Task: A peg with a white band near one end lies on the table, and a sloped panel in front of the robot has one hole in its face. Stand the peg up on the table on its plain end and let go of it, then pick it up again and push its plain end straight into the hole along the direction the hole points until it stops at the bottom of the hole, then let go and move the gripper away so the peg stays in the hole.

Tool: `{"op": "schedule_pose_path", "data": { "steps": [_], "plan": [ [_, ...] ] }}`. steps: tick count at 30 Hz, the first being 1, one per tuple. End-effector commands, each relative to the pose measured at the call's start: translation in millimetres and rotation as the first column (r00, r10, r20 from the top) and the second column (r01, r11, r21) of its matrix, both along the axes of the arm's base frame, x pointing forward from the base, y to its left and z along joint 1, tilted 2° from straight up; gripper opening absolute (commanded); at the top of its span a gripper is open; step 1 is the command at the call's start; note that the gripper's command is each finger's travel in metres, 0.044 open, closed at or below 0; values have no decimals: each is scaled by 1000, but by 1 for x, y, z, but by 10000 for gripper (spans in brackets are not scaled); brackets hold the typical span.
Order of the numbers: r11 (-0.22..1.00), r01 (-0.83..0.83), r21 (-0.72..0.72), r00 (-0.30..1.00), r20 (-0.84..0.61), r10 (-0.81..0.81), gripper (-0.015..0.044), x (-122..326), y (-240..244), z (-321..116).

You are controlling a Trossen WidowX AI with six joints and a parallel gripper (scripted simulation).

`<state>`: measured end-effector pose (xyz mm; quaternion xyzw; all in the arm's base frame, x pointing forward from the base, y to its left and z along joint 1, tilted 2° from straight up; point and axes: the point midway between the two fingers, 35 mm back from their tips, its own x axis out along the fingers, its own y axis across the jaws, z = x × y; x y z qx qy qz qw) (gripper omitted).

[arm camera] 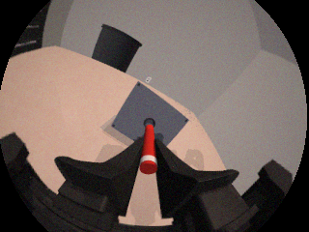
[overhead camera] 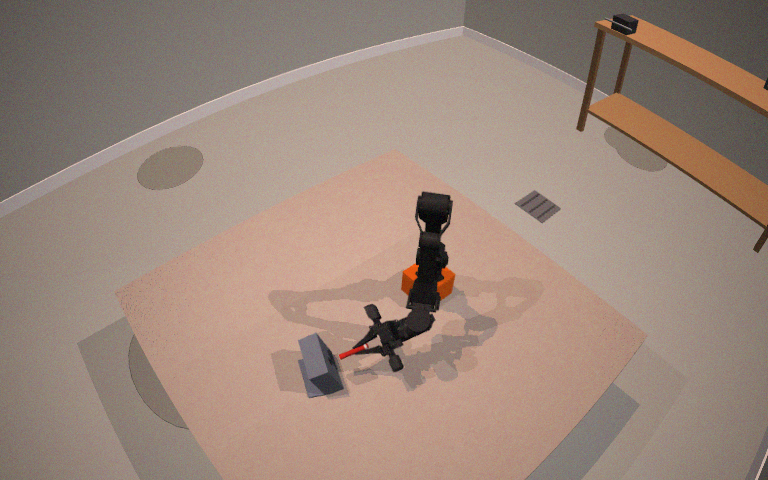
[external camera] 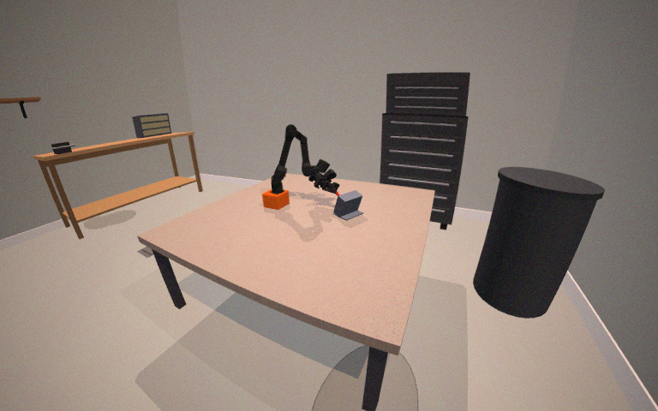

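Note:
The red peg (overhead camera: 352,352) (external camera: 337,193) (arm camera: 149,142) is tilted, its white-banded end toward my gripper and its plain end toward the panel. My gripper (overhead camera: 362,349) (external camera: 337,189) (arm camera: 149,141) is shut on the peg and holds it above the table. The blue-grey sloped panel (overhead camera: 314,356) (external camera: 349,204) (arm camera: 130,108) stands on the table just beyond the peg. In the wrist view the plain end lines up with the lower edge of the hole (arm camera: 149,121). A small gap shows in the top view; whether the tip touches the face I cannot tell.
The orange base (overhead camera: 445,283) (external camera: 275,199) of the arm stands on the table (overhead camera: 237,271) (external camera: 272,261) behind the gripper. The panel's flat foot (external camera: 349,215) rests on the table. A dark bin (external camera: 535,242) (arm camera: 115,48) stands on the floor past the table edge.

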<state>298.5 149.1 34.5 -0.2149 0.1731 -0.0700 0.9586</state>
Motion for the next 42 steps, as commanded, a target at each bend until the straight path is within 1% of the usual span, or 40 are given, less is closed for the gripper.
{"op": "schedule_pose_path", "data": {
  "steps": [1,16,42],
  "plan": [
    [1000,1,-9,1000,-3,-1,0,2,-1,-2],
    [1000,4,-3,1000,2,-4,0,21,-6,-9],
    [1000,8,2,1000,4,-8,0,21,-5,-9]
  ]
}}
